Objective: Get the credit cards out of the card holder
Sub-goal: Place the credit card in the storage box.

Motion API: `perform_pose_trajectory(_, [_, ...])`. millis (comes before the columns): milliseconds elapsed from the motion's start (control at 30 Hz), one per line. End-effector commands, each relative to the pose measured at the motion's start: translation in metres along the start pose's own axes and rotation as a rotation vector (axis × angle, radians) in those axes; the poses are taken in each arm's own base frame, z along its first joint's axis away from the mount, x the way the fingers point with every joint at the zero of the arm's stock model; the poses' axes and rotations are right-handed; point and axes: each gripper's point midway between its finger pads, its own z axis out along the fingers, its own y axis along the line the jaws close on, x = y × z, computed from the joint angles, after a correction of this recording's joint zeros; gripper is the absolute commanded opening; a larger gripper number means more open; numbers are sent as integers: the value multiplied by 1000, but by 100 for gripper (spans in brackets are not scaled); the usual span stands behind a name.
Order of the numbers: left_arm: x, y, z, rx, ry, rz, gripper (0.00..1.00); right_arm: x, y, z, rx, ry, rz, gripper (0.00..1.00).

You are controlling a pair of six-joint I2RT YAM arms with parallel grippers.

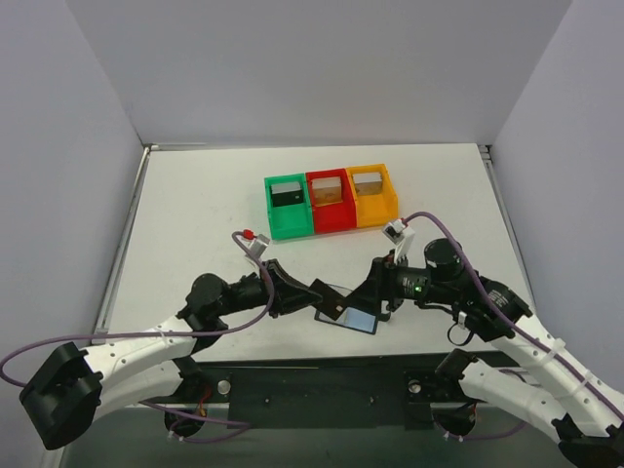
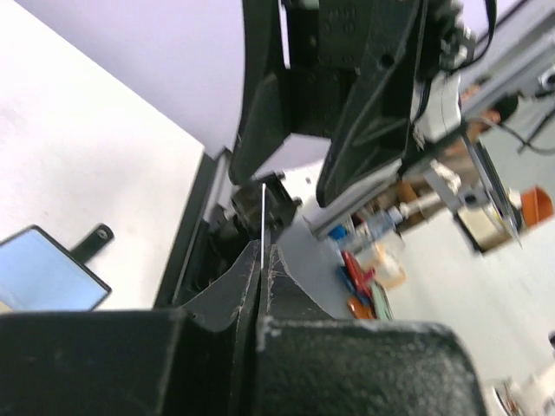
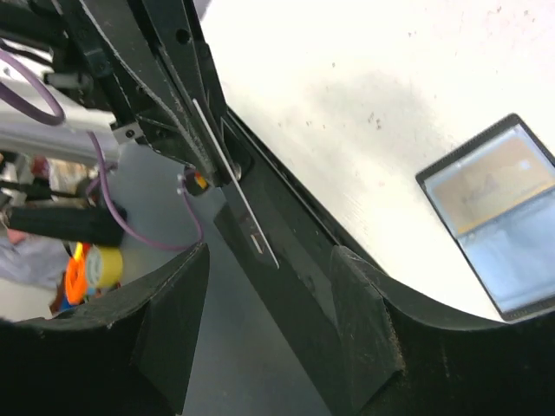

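One thin black card (image 3: 236, 195) was out, pinched edge-on in the jaws of the left gripper (image 2: 263, 256); the right gripper (image 3: 269, 303) hung spread (empty). The small flat black folding card holder (image 1: 351, 318) lay open on the white table (image 1: 195, 214), maybe with more cards inside.

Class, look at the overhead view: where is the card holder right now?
The card holder lies open at the near centre of the table, in front of the red bin, right where the tips of the left gripper and right gripper meet.
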Motion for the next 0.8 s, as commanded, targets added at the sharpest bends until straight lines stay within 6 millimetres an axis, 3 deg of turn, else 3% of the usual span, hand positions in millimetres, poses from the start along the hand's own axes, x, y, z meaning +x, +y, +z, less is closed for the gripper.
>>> perform_pose_trajectory(0, [-57, -13, -3, -2, -301, 55, 0, -34, 15, 7, -105, -197, 92, 54])
perform_pose_trajectory(267, [-65, -36, -5, 69, -437, 105, 0, -38, 19, 21, -174, -263, 121, 53])
perform_pose_trajectory(533, [-67, -39, -6, 92, -479, 80, 0, -47, 31, 17, -225, -296, 93, 32])
perform_pose_trajectory(767, [-72, -40, -10, 113, -524, 39, 0, -51, 40, 15, -285, -329, 94, 28])
